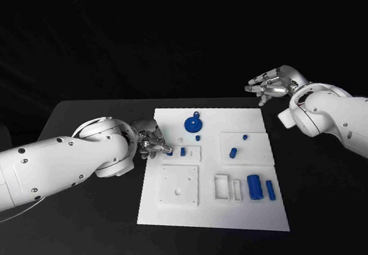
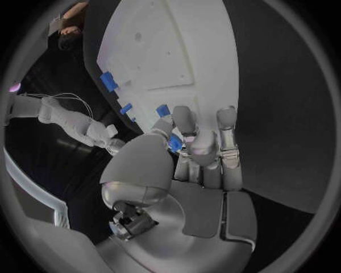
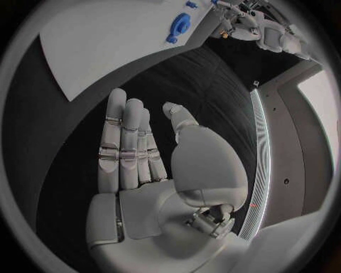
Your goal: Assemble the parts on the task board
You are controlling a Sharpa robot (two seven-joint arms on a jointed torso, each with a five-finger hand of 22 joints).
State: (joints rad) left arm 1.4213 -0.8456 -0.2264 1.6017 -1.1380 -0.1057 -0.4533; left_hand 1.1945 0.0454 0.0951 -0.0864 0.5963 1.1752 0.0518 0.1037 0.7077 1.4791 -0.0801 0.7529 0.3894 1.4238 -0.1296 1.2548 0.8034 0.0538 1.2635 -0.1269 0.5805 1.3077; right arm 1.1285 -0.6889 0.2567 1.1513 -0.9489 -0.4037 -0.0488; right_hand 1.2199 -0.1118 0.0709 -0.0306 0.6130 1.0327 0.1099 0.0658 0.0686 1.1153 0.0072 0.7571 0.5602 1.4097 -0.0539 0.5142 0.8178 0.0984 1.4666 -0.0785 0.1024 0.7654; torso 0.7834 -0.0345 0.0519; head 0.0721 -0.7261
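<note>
While the left hand [image 1: 150,142] sits right at the left edge of the task board [image 1: 180,211], its fingers are bunched around a small blue part [image 2: 175,142]. In the left wrist view the piece sits pinched between thumb and fingers, just over the board's edge. Next to it on the board are two more small blue parts [image 1: 183,152]. Further out there's a round blue disc [image 1: 193,124] near the far edge, a short blue peg [image 1: 233,153] in the middle, and a blue cylinder [image 1: 254,185] beside a thinner blue bar [image 1: 270,190] toward the near right. The right hand [image 1: 271,84] hangs off the board's far right corner, fingers loosely spread, holding nothing. No readable writing or labels anywhere.
</note>
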